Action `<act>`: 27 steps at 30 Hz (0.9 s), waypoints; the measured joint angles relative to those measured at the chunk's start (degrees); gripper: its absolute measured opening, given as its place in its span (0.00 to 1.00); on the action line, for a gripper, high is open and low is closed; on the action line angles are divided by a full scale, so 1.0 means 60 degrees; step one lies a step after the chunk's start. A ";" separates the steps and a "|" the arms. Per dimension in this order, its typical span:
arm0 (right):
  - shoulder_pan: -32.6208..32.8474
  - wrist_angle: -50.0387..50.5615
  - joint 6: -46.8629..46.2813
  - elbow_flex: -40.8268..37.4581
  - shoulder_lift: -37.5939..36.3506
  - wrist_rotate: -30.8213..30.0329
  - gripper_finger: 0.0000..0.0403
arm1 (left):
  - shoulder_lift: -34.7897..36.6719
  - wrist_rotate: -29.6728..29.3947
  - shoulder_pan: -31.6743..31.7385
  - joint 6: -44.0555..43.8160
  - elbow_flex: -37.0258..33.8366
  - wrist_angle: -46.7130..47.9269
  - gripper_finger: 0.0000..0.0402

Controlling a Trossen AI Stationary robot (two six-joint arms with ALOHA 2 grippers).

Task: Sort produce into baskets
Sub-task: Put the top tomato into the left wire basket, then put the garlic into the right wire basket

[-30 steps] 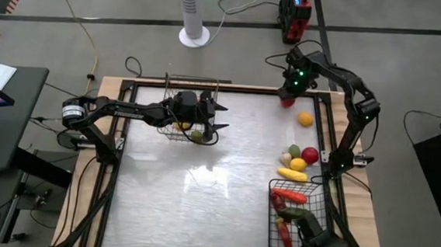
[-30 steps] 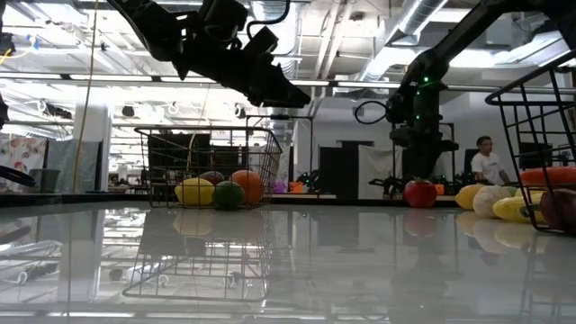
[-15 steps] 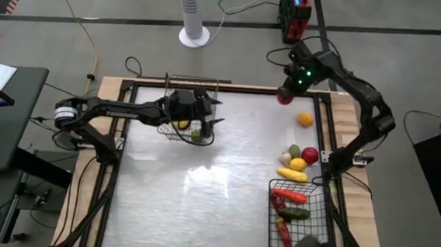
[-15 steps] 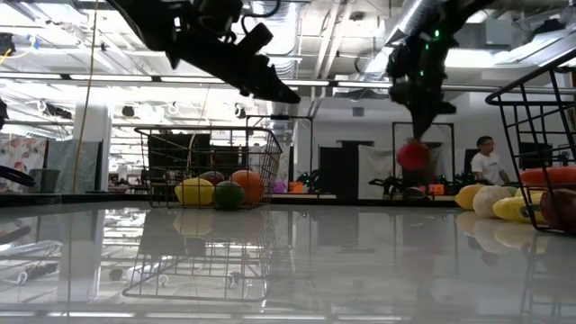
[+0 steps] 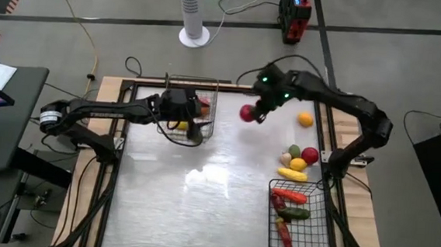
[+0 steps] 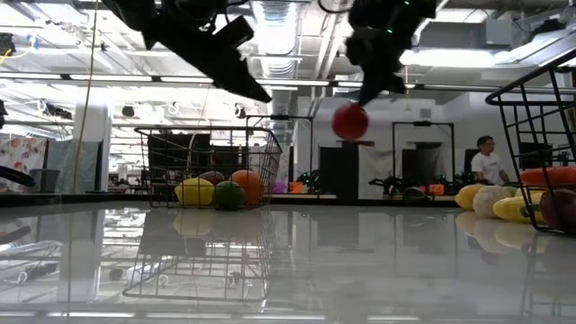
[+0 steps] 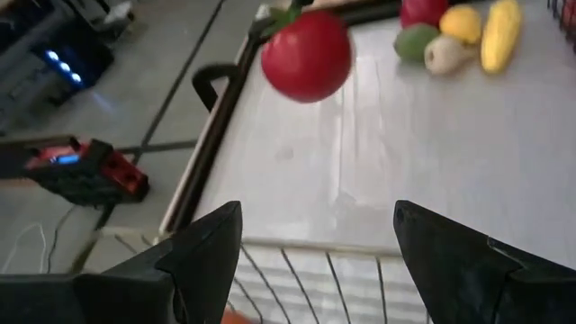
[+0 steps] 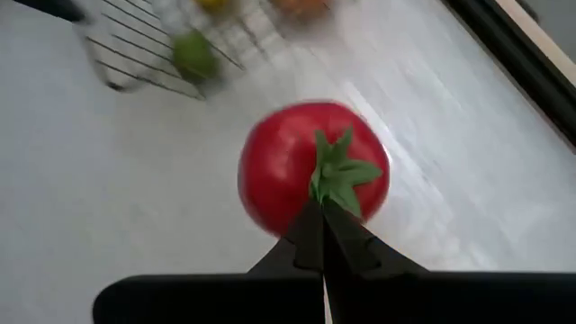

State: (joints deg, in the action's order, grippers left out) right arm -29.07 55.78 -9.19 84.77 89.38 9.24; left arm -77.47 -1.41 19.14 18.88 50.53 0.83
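tomato: a round red toy tomato [image 5: 246, 113] with a green leafy stem, hanging in the air above the desk [image 5: 223, 194], between the silvery basket [image 5: 189, 110] and the loose pile of produce [image 5: 296, 161].
right tool: the right tool [image 5: 257, 115] has its fingers pinched shut on the tomato's stem, so the fruit dangles below them.
left tool: the left tool [image 7: 315, 247] hovers over the silvery basket with its fingers spread apart and nothing between them.
handling: judged light and stiff, likely hollow plastic; the skin looks smooth and glossy, so probably slippery on its round flanks.
hold point: the stem is the surest place to grip, though a hold that thin may let the fruit swing or slip.
silvery basket: rectangular wire mesh, open on top, already holding round yellow, green and orange pieces.
black basket: darker wire mesh [image 5: 301, 222], beyond the pile from the silvery basket, holding long red and green pieces.
desk surface: pale, glossy, reflective, framed by dark rails.
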 joint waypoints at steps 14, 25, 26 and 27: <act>0.1526 -0.1754 0.0347 0.3305 0.2693 -0.0005 0.05 | 0.2897 -0.0918 0.0004 -0.0314 -0.1878 -0.0284 0.69; 0.1796 -0.2801 0.1852 0.5709 0.4923 -0.0016 0.26 | 0.4468 -0.1013 0.0007 -0.0773 -0.2860 -0.0224 0.69; 0.1771 -0.2618 0.1868 0.5838 0.5007 -0.0013 0.30 | 0.4501 -0.1025 0.0007 -0.0807 -0.2868 -0.0186 0.69; 0.1727 -0.2367 0.1872 0.5926 0.5046 -0.0015 0.34 | 0.4510 -0.1046 0.0010 -0.0837 -0.2868 -0.0192 0.69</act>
State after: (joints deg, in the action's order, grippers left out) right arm -18.71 41.57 2.04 120.33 119.66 9.15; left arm -50.41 -7.69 19.20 13.86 33.32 -0.33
